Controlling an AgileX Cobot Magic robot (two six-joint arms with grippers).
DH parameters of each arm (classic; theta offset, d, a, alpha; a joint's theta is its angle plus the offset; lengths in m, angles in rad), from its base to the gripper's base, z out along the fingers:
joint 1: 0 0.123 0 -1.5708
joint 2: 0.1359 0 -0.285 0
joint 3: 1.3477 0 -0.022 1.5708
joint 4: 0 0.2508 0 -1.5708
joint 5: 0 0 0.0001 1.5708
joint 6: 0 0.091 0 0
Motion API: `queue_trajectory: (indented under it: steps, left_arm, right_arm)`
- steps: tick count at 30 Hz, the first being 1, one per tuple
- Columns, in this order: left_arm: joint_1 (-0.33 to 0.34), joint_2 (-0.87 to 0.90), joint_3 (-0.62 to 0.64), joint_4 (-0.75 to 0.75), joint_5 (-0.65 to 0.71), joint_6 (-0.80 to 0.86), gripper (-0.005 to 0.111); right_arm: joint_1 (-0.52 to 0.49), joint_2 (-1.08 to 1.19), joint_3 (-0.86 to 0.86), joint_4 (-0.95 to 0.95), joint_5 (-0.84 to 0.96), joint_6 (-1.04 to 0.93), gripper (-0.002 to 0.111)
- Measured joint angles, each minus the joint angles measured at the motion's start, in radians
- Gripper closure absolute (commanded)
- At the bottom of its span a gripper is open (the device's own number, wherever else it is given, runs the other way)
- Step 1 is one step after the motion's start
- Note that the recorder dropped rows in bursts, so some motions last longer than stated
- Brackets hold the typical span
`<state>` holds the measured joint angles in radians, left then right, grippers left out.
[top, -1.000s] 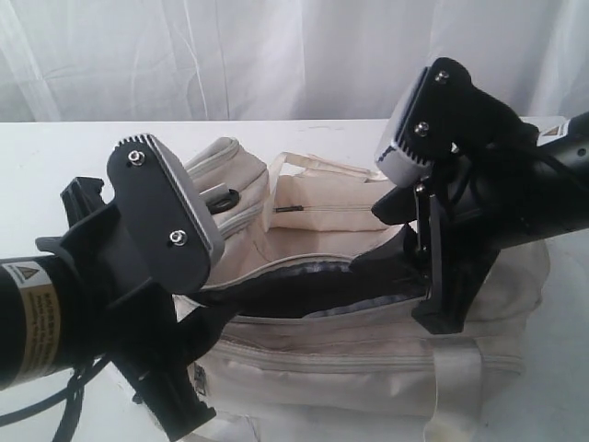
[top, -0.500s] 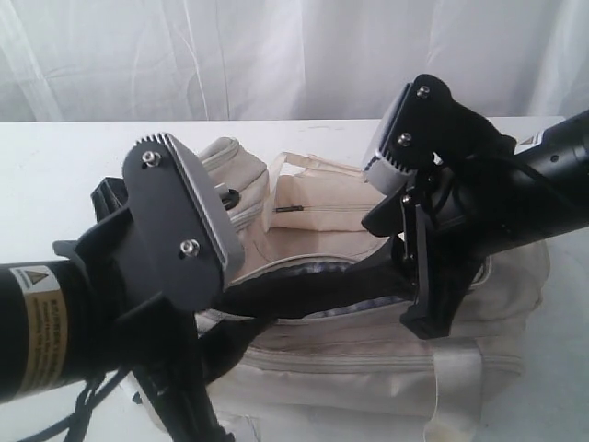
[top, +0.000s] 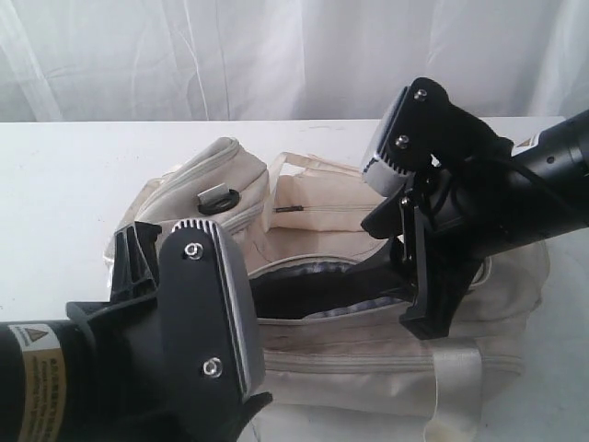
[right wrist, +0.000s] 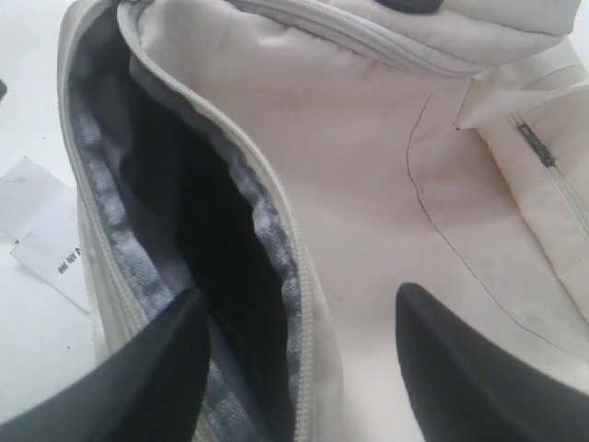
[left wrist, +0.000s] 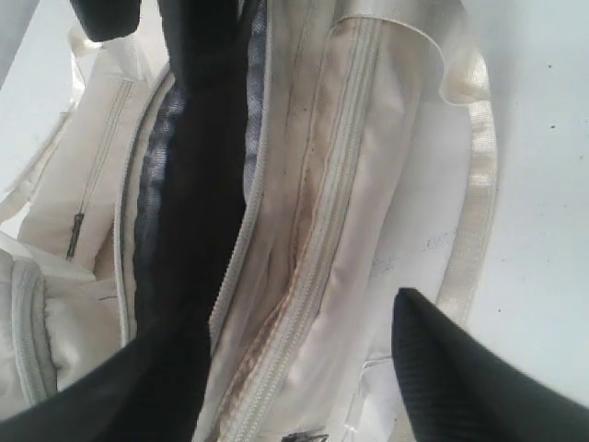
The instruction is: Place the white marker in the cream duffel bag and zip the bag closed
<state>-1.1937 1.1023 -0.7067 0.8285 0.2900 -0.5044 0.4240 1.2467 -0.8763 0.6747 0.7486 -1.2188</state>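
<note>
Above the unzipped cream duffel bag point(top: 368, 354), left tool point(left wrist: 299, 313) and right tool point(right wrist: 299, 293) hang spread, empty; white marker unseen; next likely means catching the zipper point(right wrist: 296, 304).

From the near side, the exterior view looks slightly downward across the white table point(top: 64, 184). Both wrist views look closely down on the soft cream fabric duffel bag point(top: 368, 354); all three share its dark opening point(top: 304, 285).

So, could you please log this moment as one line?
bag: main zip open | marker: not in view | left gripper: open, over bag | right gripper: open, over opening
</note>
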Motion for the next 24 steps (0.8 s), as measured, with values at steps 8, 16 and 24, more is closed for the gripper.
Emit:
queue_trajectory:
  steps: [8,16,24]
  left_arm:
    - [0.000,0.047,0.000,0.093,-0.008,0.015,0.045]
    - [0.000,0.121,0.000,0.244,-0.010,0.015,0.045]
    - [0.000,0.137,0.000,0.387,0.050,-0.036,0.048]
  right_arm:
    - [0.000,0.000,0.000,0.002,0.000,0.000,0.054]
    - [0.000,0.000,0.000,0.035,0.008,0.000,0.054]
    - [0.000,0.000,0.000,0.042,0.008,0.000,0.054]
